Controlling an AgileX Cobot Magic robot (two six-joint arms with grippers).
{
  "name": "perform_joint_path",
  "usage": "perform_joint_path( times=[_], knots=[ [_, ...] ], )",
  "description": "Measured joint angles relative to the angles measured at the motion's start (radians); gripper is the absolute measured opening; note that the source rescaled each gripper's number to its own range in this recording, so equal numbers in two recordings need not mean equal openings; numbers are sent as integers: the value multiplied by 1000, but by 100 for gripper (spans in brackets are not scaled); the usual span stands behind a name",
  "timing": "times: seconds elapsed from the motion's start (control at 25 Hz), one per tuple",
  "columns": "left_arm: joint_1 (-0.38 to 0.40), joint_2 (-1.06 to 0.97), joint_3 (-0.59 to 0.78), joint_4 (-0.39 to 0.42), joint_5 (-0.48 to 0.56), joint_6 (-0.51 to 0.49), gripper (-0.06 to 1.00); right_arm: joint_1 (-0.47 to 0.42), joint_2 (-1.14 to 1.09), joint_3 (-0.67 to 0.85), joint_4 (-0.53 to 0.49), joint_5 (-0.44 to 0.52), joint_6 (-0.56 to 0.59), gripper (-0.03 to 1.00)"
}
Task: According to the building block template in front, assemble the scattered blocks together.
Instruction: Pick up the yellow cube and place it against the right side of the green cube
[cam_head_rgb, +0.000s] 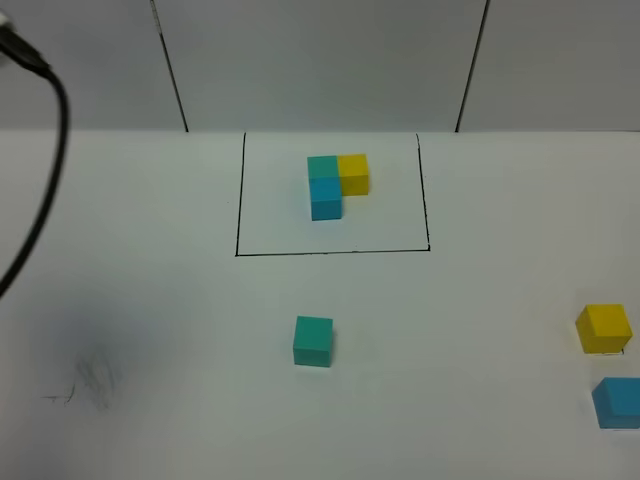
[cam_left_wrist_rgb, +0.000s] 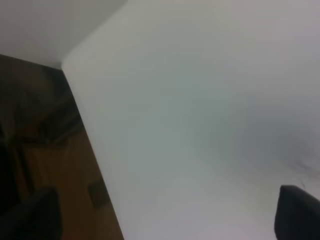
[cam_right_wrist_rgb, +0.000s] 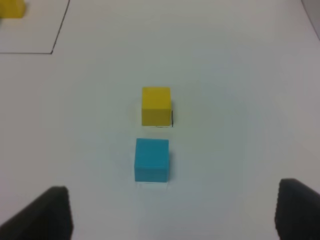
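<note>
Teal cube (cam_head_rgb: 313, 341) stands apart from the framed template (cam_head_rgb: 335, 185).

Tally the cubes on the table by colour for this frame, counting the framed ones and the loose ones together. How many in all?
Teal-green: 2, the framed teal-green cube and the loose teal-green cube
Yellow: 2, the framed yellow cube and the loose yellow cube
Sky-blue: 2, the framed sky-blue cube and the loose sky-blue cube
Total: 6
</note>
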Motion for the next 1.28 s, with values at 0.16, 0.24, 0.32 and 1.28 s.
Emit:
perform_joint_path(
  times=[0.16, 0.24, 0.32, 1.28],
  knots=[
    [2, -209, -1, -17, 0, 13, 84, 0, 0, 0, 0, 0, 0, 68],
    [2, -324, -1, -20, 0, 8, 83, 0, 0, 0, 0, 0, 0, 68],
    [2, -434, -2, -31, 1, 4, 83, 0, 0, 0, 0, 0, 0, 68],
    [452, -1188, 551, -427, 1, -184, 75, 0, 0, 0, 0, 0, 0, 68]
  ],
)
